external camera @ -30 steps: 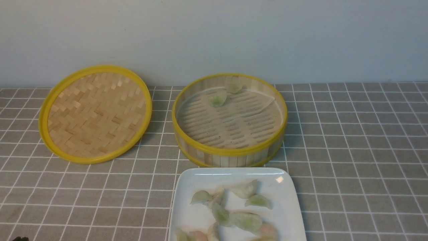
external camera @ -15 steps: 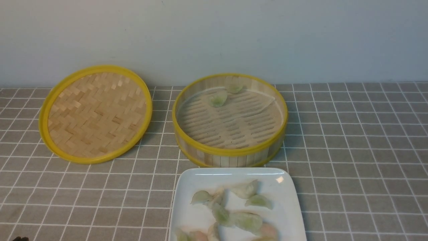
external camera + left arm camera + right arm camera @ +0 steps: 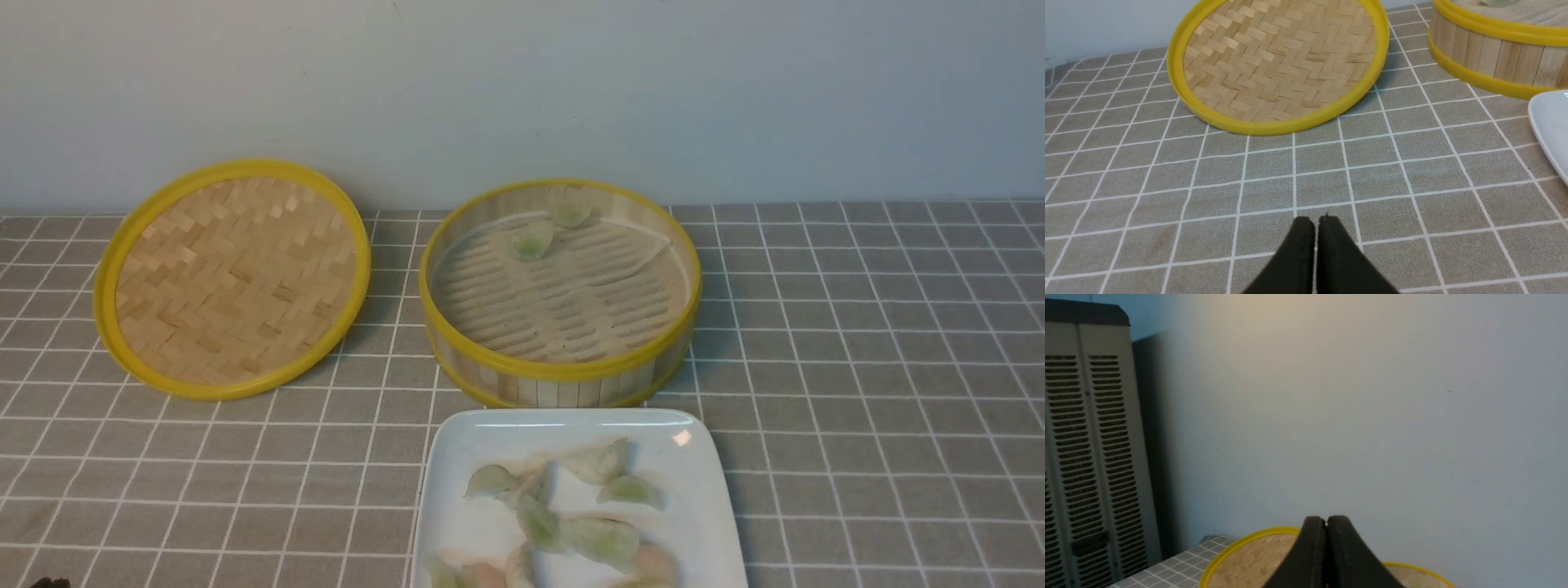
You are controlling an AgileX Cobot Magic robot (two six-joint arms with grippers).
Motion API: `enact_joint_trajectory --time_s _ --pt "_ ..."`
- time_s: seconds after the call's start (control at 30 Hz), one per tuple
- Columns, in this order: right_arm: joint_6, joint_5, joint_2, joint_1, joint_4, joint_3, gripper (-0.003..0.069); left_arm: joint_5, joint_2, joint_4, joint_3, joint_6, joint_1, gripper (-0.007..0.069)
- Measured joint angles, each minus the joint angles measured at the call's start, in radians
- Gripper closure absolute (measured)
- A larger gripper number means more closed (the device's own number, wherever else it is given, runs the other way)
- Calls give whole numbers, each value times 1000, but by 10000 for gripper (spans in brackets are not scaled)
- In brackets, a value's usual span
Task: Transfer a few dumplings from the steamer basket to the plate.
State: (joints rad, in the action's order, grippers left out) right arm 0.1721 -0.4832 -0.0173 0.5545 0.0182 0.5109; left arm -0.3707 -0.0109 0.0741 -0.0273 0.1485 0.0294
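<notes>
The steamer basket [image 3: 560, 377] stands mid-table with two pale green dumplings [image 3: 531, 242] near its far wall. The white plate [image 3: 457, 457] lies in front of it at the near edge, with several dumplings [image 3: 604, 539] on it. My left gripper [image 3: 1315, 222] is shut and empty, low over the tablecloth in front of the lid, left of the plate [image 3: 1551, 122] and basket [image 3: 1494, 53]. My right gripper [image 3: 1326, 520] is shut and empty, raised and facing the wall, with the basket rim [image 3: 1425, 575] below it. Neither gripper shows clearly in the front view.
The woven yellow-rimmed lid [image 3: 233, 278] leans against the wall left of the basket; it also shows in the left wrist view [image 3: 1278, 61] and the right wrist view [image 3: 1249, 559]. A grey louvred cabinet [image 3: 1086, 457] stands beyond the table's left end. Grey checked cloth covers the table.
</notes>
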Motion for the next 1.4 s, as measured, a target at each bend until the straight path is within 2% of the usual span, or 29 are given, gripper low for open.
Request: enact_joint_trajectory --time_s 0.27,0.3,0.33,0.43,0.57,1.4 --pt "-2 11 0 -368 35 -220 673 0 0 0 0 0 0 629" --pt "-2 11 0 -376 36 -228 673 0 0 0 0 0 0 629" --pt "-2 28 0 -435 39 -295 673 0 0 0 0 0 0 629" --pt "-2 70 0 -511 44 -418 673 -1 0 0 0 0 0 629" --pt "-3 86 0 -551 61 -528 673 -1 0 0 0 0 0 629" --pt "-1 96 0 -555 69 -530 673 -1 0 0 0 0 0 629"
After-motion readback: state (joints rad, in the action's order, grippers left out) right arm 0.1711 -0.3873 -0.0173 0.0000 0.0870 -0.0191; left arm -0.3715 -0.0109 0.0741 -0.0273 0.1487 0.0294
